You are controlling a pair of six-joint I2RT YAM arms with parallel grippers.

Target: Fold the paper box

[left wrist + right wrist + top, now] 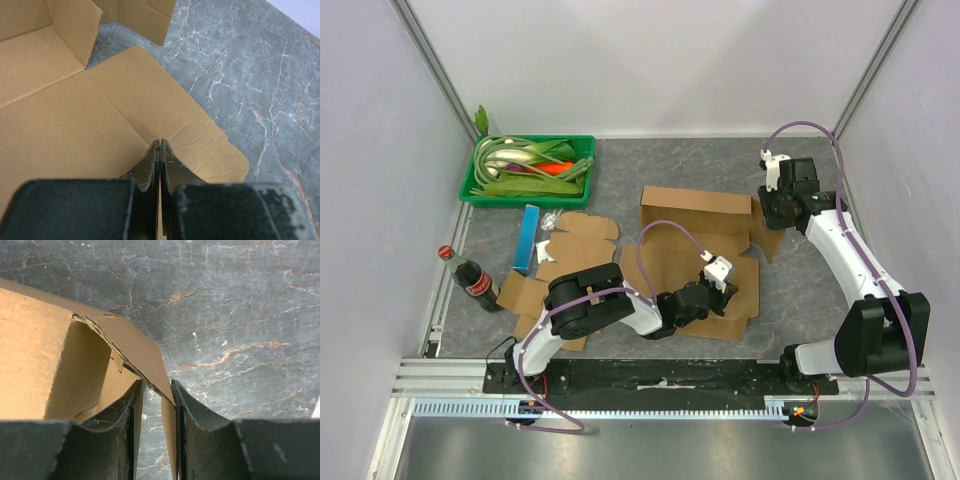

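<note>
The paper box (695,240) lies half opened out on the counter (650,165), one wall upright on its far side and the flaps spread. It sits directly beneath the left end effector (160,145) and reaches across to the right end effector (157,387).

The left end effector is clenched with nothing visible between its fingers. Its tips are at a flat front flap (150,100), but I cannot tell whether they touch it.

The right end effector straddles the edge of a side flap (135,347). Its jaws are apart and the cardboard rests against one finger, not yet pinched.

The step in hand looks like raising a side wall. Next, the right must close on that flap and swing it inward while the left pins the base.

A spare cardboard blank (565,250) lies left of the left end effector.
</note>
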